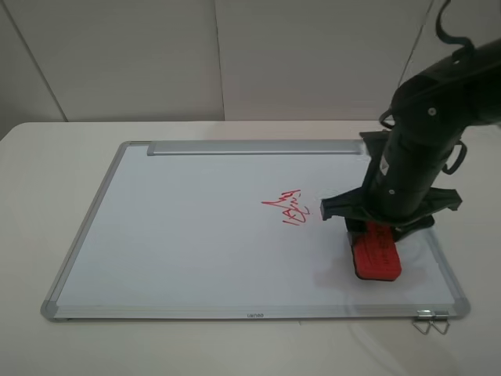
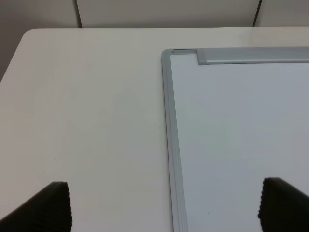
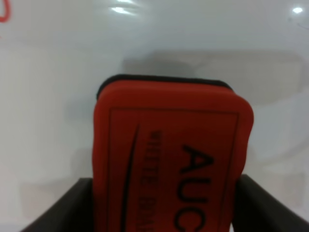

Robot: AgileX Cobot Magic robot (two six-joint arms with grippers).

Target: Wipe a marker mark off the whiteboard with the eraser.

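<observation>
The whiteboard [image 1: 196, 243] lies flat on the table, its silver tray strip [image 1: 254, 147] along the far edge. My right gripper [image 1: 376, 232] is shut on the red eraser [image 1: 377, 252], low over the board's right part; I cannot tell whether the eraser touches the board. In the right wrist view the eraser [image 3: 171, 164] fills the space between the dark fingers [image 3: 63, 208]. A dense red scribble [image 1: 285, 208] lies left of the eraser. No thin cross-like marker mark shows. My left gripper [image 2: 166, 208] is open short of the board, facing towards its left frame [image 2: 170, 135].
A white table [image 1: 47, 180] surrounds the board. A small metal clip [image 1: 431, 322] sticks out at the board's near right corner. The black right arm [image 1: 427, 133] hides part of the board's far right side. A bit of red stroke [image 3: 3, 12] shows in the right wrist view.
</observation>
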